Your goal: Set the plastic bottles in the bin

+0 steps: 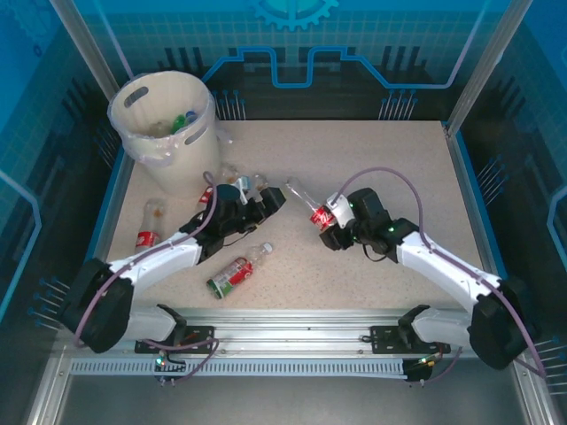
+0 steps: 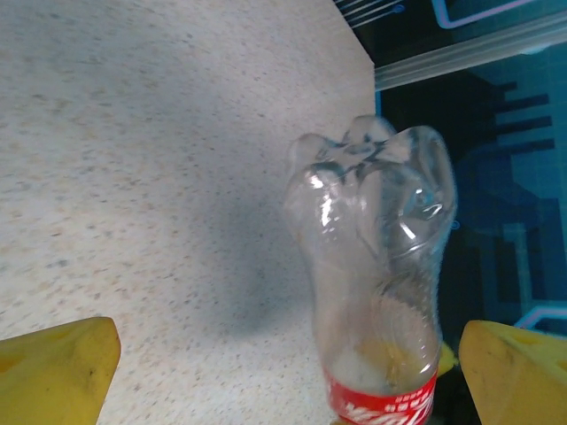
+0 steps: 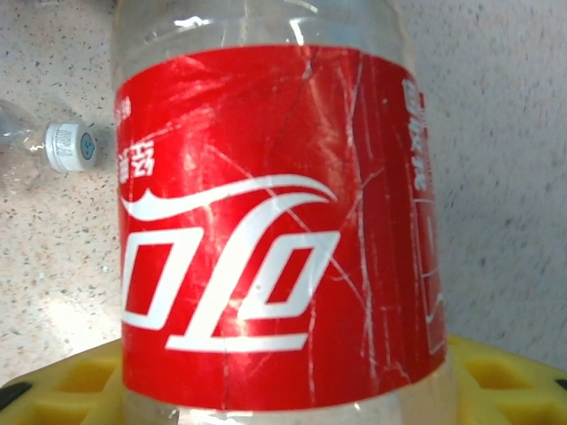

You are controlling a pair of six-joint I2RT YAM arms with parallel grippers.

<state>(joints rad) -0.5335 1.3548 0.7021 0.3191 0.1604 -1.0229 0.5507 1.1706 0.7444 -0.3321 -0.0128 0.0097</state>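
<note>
A red-labelled bottle [image 3: 266, 221] sits gripped in the right tool [image 3: 283, 403]; left of the tool, a white-capped bottle [image 3: 67, 146] lies on the table [image 3: 496, 133].

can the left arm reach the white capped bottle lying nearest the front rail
Probably yes: that bottle lies alone on bare table beside the left arm, nothing over it, and the left end effector is open.

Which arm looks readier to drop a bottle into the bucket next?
Probably right: the right gripper clasps a red-labelled bottle. The left gripper is open and empty, though it sits nearer the bin.
</note>
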